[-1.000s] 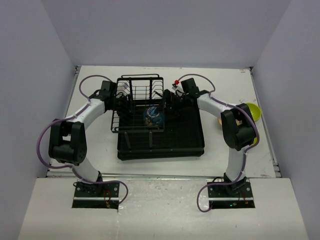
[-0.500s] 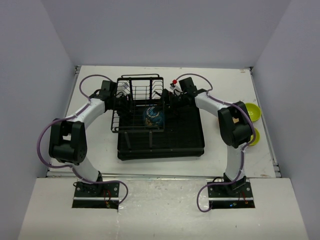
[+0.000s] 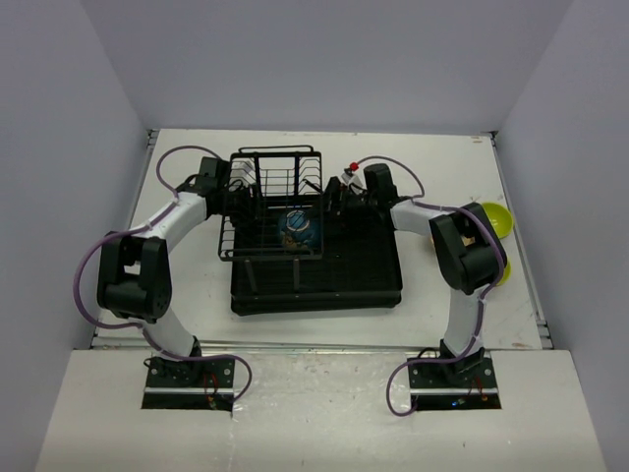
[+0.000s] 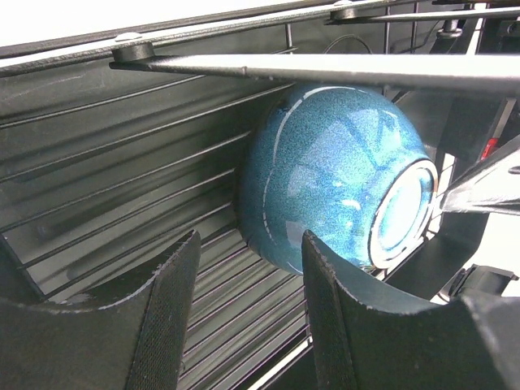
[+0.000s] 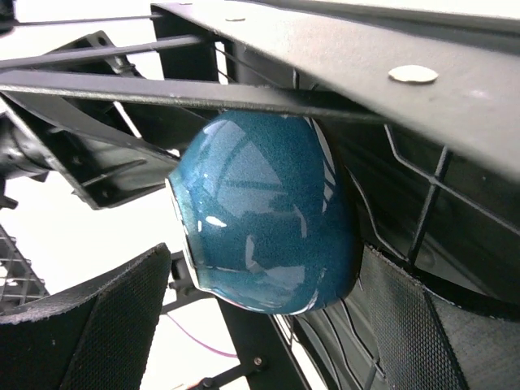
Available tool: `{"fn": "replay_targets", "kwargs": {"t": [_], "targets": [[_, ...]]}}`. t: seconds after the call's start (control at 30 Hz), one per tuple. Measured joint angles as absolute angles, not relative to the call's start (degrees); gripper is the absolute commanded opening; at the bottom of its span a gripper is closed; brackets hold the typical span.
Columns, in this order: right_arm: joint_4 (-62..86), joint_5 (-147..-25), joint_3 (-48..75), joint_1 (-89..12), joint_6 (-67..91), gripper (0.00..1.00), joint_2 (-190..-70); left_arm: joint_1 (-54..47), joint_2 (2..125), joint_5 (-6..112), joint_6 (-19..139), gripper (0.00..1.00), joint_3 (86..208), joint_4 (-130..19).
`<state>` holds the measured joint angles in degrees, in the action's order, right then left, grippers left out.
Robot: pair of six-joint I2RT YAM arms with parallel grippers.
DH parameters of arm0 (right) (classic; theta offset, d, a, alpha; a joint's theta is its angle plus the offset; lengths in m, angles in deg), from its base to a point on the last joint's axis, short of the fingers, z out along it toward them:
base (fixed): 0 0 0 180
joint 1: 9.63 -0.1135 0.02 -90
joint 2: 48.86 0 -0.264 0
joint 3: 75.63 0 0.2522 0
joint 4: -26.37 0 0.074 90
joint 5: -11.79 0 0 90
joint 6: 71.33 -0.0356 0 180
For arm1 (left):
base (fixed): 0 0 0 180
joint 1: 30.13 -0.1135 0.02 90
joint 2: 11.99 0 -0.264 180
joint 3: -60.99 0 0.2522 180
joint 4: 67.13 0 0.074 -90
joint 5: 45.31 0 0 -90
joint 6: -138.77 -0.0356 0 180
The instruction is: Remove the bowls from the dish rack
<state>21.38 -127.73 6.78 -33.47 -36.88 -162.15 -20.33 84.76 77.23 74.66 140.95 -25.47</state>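
Blue bowl [image 3: 301, 227]: this is the only bowl visible in the dish rack [image 3: 276, 155]. It stands on edge in the wire section, tilted, directly beneath a top bar [image 5: 244, 96] of the rack. It sits just ahead of the left pincer [image 4: 250, 260] and between the fingers of the right pincer [image 5: 264, 280], which faces it from the opposite side.

Left pincer: the jaws stand partly apart with nothing between them. The bowl's outer wall lies just beyond the fingertips, offset toward one finger. Contact cannot be confirmed.

Right pincer: the jaws stand wide apart, one finger on each side of the bowl's body, with the foot ring turned toward one finger. Neither pad visibly presses the glaze, so the bowl is bracketed but not clamped.

Two lime-green bowls [image 3: 494, 218] lie on the table [image 3: 423, 157], well behind the right pincer, beside that arm's elbow. They are judged to be unloaded already.

Step in hand, as judged: the grasp approach on the blue bowl, led by the right pincer, with the left pincer positioned to steady it.

Next move, as judged:
1. Close the right jaws squarely across the bowl's wall.
2. Keep the left pincer clear of the closing fingers.
3. Withdraw the bowl sideways or tilted, because the top bar just above it blocks a straight lift.

Caution: the glossy surface is likely to slip under a light or off-centre grip.
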Motion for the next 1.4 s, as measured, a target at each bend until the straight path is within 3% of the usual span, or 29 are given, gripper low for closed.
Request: {"fn": "replay_targets", "kwargs": {"t": [0.43,0.67,1.13,1.3,1.37,1.4], "targets": [[52.95,-133.61,-0.33,-33.47,-60.28,0.89,-163.44,-20.35,85.14,75.96,74.42,0.55,141.78,-24.33],[59.44,-136.54,-0.35,-34.01,-65.57,0.83,-164.01,-20.35,85.29,75.94,74.1,0.55,141.95,-24.22],[68.01,-137.83,-3.63,-34.08,-72.07,0.45,-166.74,-20.35,85.86,75.96,74.03,0.55,142.69,-23.91],[70.78,-138.26,-3.5,-34.25,-74.38,0.21,-167.11,-20.35,85.86,75.94,74.03,0.55,142.69,-23.91],[72.4,-138.92,-2.67,-34.58,-75.72,0.16,-167.09,-20.35,85.86,75.94,74.03,0.55,142.69,-23.91],[73.03,-138.99,-2.03,-34.87,-76.09,0.08,-167.09,-20.35,85.86,75.96,74.03,0.55,142.69,-23.91]]}}
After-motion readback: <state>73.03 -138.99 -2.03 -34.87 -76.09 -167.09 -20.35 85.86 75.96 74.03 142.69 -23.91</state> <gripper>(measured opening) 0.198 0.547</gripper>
